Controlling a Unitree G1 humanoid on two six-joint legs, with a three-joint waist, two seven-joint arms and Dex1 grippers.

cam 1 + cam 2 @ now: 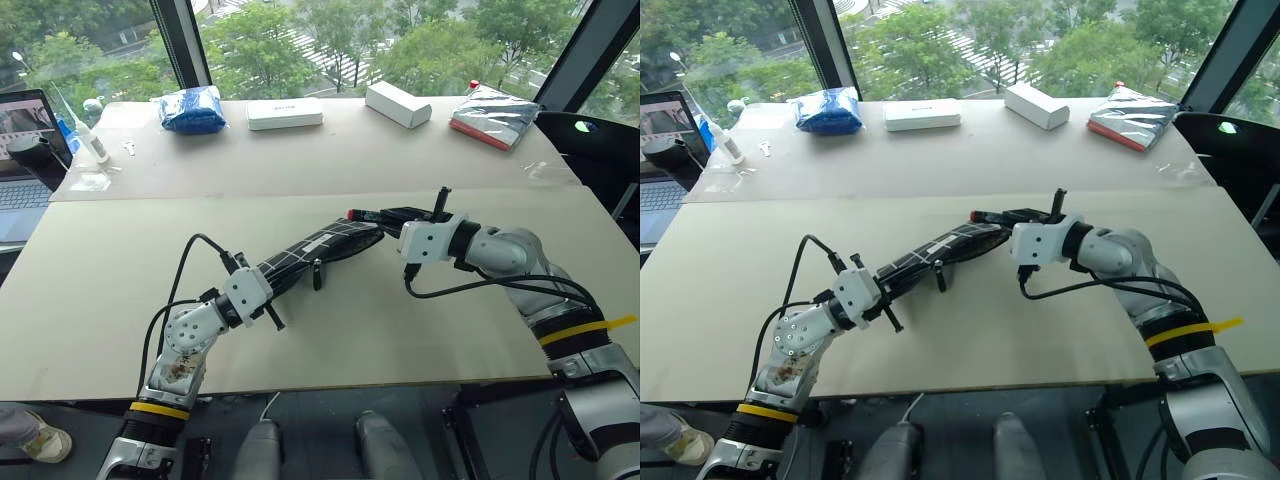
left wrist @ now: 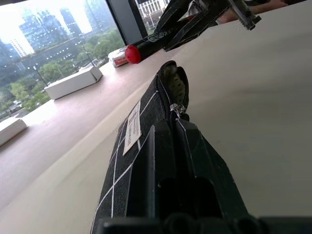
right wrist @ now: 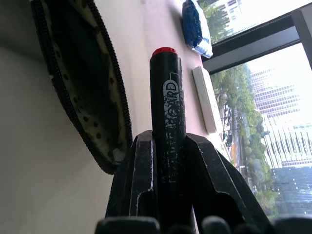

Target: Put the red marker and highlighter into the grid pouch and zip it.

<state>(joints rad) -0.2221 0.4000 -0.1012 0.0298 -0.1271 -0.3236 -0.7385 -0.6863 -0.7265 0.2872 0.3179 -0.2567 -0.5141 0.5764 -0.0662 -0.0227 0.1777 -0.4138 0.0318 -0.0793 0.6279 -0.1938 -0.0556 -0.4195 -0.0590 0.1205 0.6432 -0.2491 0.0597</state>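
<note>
Blue bag (image 1: 191, 108), white boxes (image 1: 285, 113) behind grid pouch (image 1: 315, 252), red marker (image 1: 375, 215)

Pale table (image 1: 420, 330) with a seam across its width. Along the far edge: a blue bag (image 1: 191, 109), a flat white box (image 1: 285, 113), a white block (image 1: 398, 104) and a silver packet (image 1: 494, 117). A white bottle (image 1: 90, 140) stands at the far left corner.
</note>
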